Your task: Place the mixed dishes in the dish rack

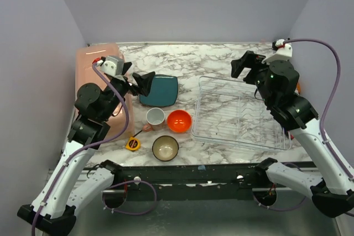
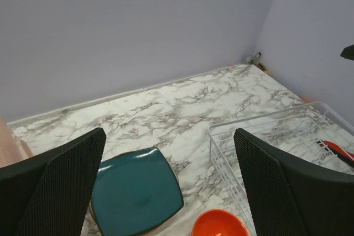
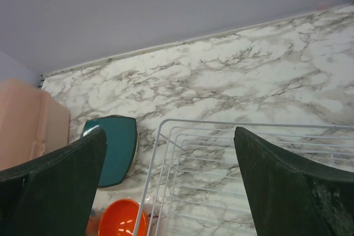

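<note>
From the top external view, we are judging the loading as not yet begun. The dish rack (image 1: 239,115) is lying bare on the right of the counter (image 1: 188,58). All four dishes are sitting on the counter to its left: the teal plate (image 1: 160,90), the pinkish-tan mug (image 1: 155,118), the orange bowl (image 1: 179,121), and nearest us the dark brown bowl (image 1: 165,148). A yellow tape measure (image 1: 133,144) and a salmon-pink tub (image 1: 91,59) are lying further left. The left claw (image 1: 138,77) is hanging wide and empty just beside the plate's left edge. The right claw (image 1: 246,67) is hovering over the rack's far corner, also holding nothing.

Through the left wrist camera, we are looking past two widely spread fingers (image 2: 66,186). The plate is lying low between them, closer to the left one, and the orange bowl is peeking in at the bottom edge. We are reading this as an approach to the plate. The next move is calling for a descent and a pinch on the plate's rim, since it is lying flat.

Through the right wrist camera, the fingers (image 3: 282,192) are likewise standing wide apart. The rack's far-left corner is sitting between them. The plate and the orange bowl are showing left of the rack, well apart from this claw.
</note>
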You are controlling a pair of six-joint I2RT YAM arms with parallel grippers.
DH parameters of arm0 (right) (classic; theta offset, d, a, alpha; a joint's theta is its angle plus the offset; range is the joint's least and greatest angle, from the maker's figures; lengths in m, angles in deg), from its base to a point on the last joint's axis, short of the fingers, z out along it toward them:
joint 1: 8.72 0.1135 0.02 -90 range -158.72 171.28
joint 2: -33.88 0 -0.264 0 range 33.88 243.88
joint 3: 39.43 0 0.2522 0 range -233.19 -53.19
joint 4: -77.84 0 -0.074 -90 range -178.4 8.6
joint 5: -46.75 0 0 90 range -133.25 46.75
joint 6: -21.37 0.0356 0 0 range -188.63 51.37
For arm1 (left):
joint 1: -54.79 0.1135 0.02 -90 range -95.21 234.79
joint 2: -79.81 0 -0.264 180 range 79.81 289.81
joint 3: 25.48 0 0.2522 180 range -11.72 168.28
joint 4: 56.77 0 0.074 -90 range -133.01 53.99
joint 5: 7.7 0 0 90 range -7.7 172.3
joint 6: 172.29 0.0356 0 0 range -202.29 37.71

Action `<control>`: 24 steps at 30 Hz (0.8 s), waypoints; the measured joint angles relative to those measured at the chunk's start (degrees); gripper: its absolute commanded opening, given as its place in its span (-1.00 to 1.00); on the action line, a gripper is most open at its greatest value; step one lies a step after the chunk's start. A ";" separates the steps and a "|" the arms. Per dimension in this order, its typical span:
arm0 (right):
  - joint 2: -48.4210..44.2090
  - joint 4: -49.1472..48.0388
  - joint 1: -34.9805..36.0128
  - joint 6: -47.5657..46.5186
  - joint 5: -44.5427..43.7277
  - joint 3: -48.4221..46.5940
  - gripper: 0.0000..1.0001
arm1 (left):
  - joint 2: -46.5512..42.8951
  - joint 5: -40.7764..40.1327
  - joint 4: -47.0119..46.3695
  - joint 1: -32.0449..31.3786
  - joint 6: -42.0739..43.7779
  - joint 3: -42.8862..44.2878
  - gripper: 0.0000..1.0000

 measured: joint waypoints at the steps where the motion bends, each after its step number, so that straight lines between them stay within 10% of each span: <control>1: 0.50 0.31 0.00 0.35 0.37 0.00 1.00 | 0.31 -0.28 -0.15 -0.61 0.13 0.11 0.97; 24: 4.33 3.89 0.00 6.34 14.36 4.11 1.00 | 23.96 -15.65 15.30 -16.57 -11.91 11.17 0.68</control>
